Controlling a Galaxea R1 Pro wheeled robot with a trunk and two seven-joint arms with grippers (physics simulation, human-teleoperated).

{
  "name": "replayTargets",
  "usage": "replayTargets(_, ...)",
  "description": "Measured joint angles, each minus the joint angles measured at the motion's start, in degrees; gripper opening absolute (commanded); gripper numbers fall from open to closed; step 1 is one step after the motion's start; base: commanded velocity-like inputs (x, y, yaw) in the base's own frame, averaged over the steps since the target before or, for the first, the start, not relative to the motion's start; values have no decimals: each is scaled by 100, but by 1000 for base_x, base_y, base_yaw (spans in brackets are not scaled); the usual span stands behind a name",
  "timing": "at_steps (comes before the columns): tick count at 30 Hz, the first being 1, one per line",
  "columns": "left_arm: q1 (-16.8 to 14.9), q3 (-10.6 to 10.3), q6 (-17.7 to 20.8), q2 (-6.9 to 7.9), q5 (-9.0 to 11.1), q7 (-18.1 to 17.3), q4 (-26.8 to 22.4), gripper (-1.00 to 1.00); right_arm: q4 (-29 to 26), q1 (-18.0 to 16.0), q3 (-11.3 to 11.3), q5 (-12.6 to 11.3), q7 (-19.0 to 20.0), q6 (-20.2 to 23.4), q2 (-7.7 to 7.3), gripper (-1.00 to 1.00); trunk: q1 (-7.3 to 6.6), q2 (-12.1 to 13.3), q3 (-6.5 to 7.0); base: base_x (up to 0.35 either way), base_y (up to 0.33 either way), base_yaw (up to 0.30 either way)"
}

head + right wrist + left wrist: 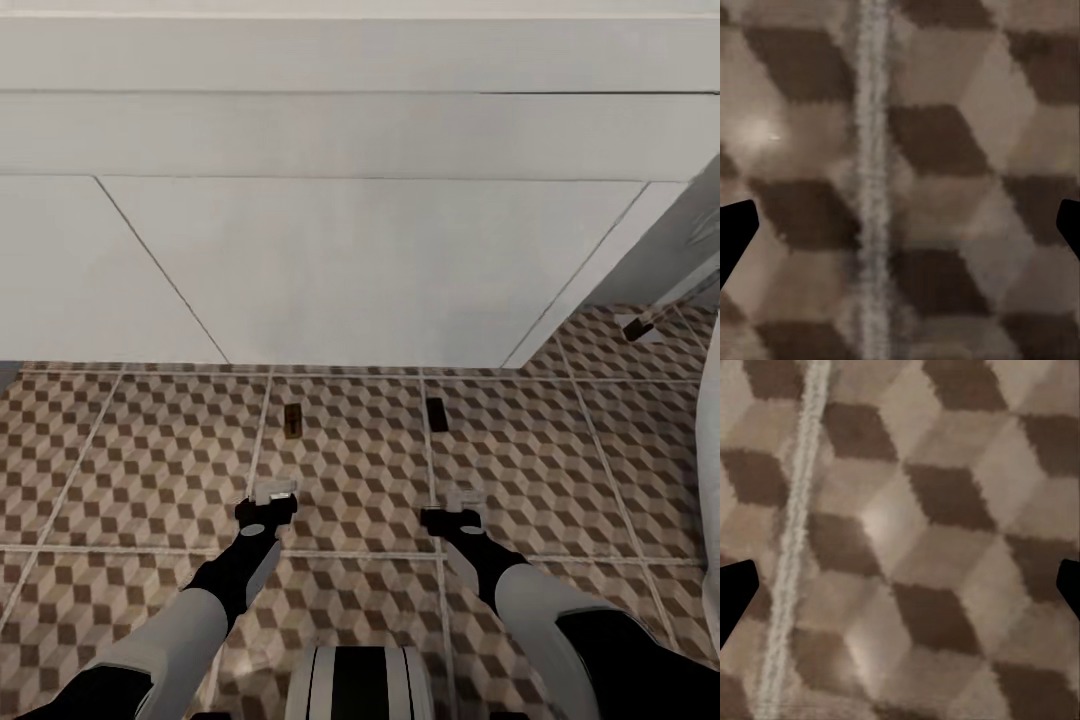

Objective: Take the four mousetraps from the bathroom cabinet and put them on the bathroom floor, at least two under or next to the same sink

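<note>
Spread fingers (pixel 735 592) — mousetraps (pixel 293 420) well beyond

floor (pixel 350 470): tiles printed with brown, beige and cream cubes, matt with a faint sheen, pale grout lines
vanity (pixel 330 270): plain white panels, smooth, satin finish
mousetraps (pixel 292 420): one brown and wood-like, the other (pixel 436 414) dark; both too small to judge
arms (pixel 235 585): smooth black and white casing, plastic-looking
</note>
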Motion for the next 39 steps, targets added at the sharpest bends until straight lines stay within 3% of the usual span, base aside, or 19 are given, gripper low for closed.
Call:
replayTargets(29, 0, 7, -17, -9, 0, 0, -8, 100, 7, 7, 1, -39, -1, -344, -15, 100, 0, 0, 0, -344, 0, 0)
replayTargets(39, 0, 29, -41, -12, 0, 0, -5, 100, 14, 9, 8, -30, -1, -347, -6, 100, -3, 0, 0, -106, 0, 0)
